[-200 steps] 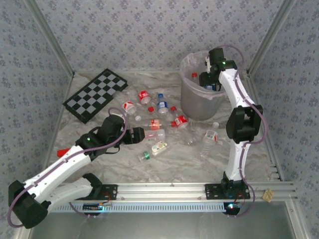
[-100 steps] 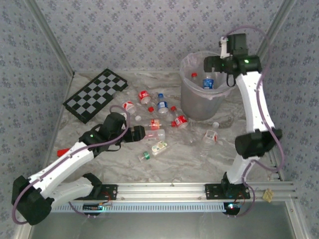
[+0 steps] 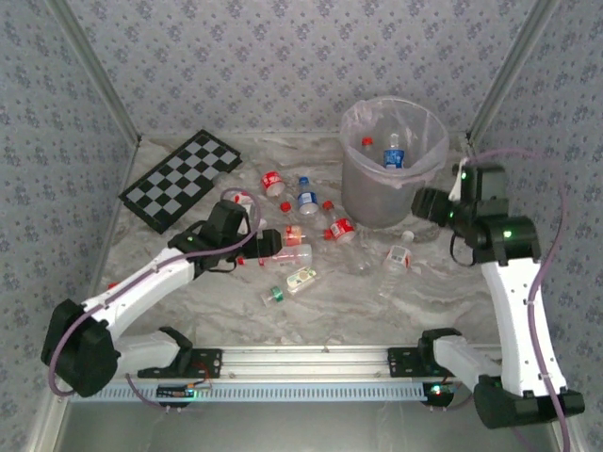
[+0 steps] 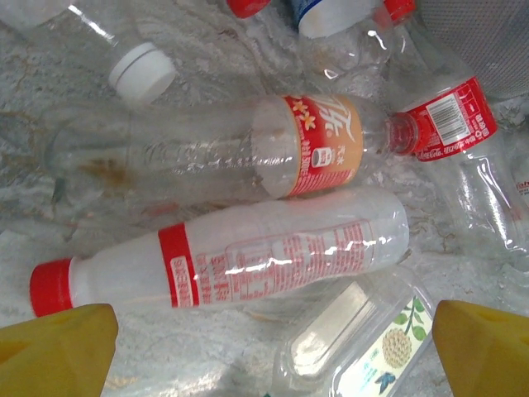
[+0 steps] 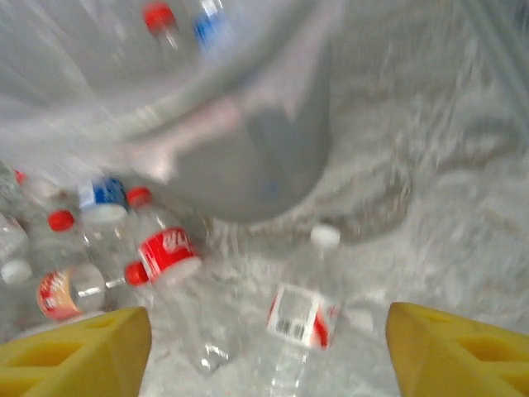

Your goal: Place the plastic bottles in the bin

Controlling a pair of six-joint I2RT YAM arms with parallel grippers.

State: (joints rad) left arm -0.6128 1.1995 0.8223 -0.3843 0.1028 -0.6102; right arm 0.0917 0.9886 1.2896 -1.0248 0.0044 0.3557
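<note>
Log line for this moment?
left gripper open over white red-capped bottle | right gripper open beside bin | two bottles in bin | other bottles on table

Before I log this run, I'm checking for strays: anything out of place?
Yes. A chequered board lies at far left; it is not a bottle.

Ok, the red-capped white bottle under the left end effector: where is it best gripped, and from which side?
Probably mid-body on the white bottle, beside its red band, from above: it lies flat on its side, so its width is open to a pinch. The orange-labelled bottle close alongside leaves little room.
</note>
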